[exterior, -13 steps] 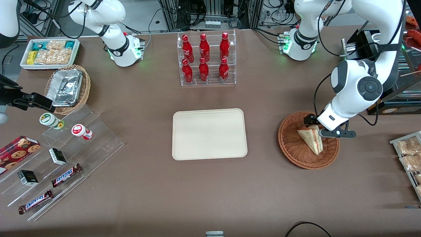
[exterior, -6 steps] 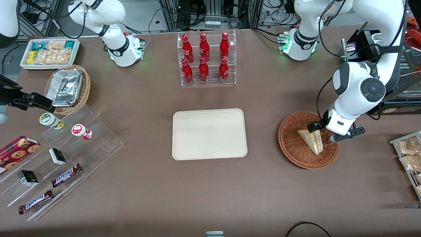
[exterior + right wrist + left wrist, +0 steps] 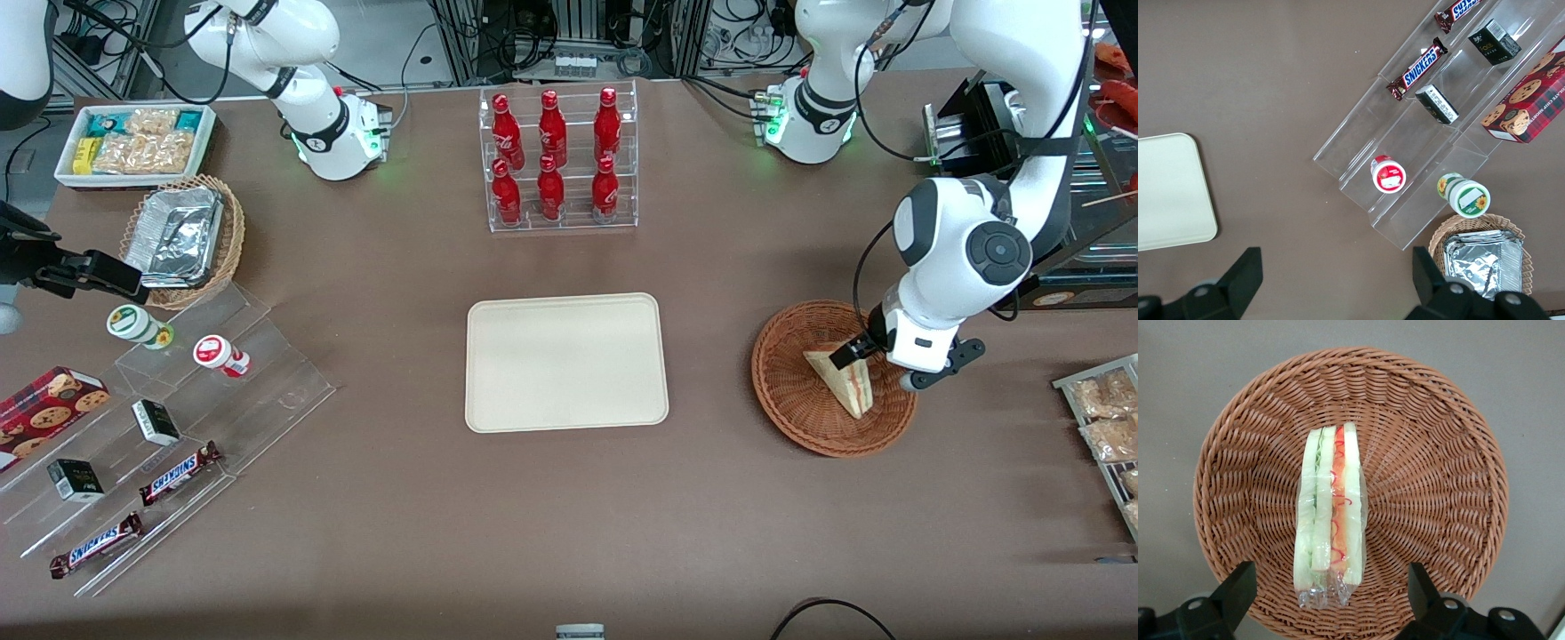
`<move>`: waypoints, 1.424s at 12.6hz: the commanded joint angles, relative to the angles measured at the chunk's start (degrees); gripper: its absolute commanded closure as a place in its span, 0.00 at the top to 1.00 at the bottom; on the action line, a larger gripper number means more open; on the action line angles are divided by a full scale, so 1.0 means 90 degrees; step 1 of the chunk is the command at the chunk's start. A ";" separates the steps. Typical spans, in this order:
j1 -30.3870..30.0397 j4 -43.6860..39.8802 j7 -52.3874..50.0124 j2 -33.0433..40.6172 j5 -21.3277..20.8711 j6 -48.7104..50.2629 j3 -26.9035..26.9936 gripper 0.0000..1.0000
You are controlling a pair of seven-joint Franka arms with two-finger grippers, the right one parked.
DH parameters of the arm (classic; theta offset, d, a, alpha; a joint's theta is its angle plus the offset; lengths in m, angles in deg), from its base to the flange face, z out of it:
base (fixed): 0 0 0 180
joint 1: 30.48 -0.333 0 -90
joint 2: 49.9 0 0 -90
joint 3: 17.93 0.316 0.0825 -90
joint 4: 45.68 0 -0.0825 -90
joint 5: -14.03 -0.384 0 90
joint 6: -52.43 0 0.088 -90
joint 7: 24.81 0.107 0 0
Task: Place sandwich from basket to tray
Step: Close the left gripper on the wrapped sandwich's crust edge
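The sandwich [image 3: 840, 380], a clear-wrapped pale wedge with red and green filling, lies in the round reddish-brown wicker basket [image 3: 776, 391] toward the working arm's end of the table. My left gripper [image 3: 885, 366] hangs open just above the basket, over the sandwich's wider end. In the left wrist view the sandwich [image 3: 1331, 507] runs lengthwise between the two black fingers [image 3: 1238, 585], touching neither, with the basket [image 3: 1438, 487] all around it and the gripper [image 3: 1331, 587] still above the wrapper's end. The cream tray [image 3: 566, 362] lies bare at the table's middle.
A clear rack of red bottles [image 3: 558, 160] stands farther from the camera than the tray. Snack packets [image 3: 1102, 418] lie by the basket at the table's edge. Toward the parked arm's end are a stepped acrylic stand [image 3: 169, 427], a tan foil basket [image 3: 182, 240] and a white bin [image 3: 133, 142].
The wrist has turned and the left gripper has dropped lower over the basket, its fingers still above the sandwich. The sandwich has not moved.
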 commanded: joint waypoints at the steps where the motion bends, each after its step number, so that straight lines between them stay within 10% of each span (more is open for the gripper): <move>1: 0.0004 -0.0031 -0.0133 -0.0167 0.0002 -0.0093 0.0009 1.00; 13: 0.0004 -0.0012 -0.0455 -0.0793 0.0080 -0.0522 0.0039 1.00; 14: 0.0004 -0.0012 -0.0581 -0.0803 0.0070 -0.0493 0.0039 0.90; 16: 0.0004 -0.0021 -0.0641 -0.0774 0.0070 -0.0386 0.0039 0.15; 18: 0.0004 -0.0089 -0.0583 -0.0715 0.0060 -0.0230 0.0039 0.00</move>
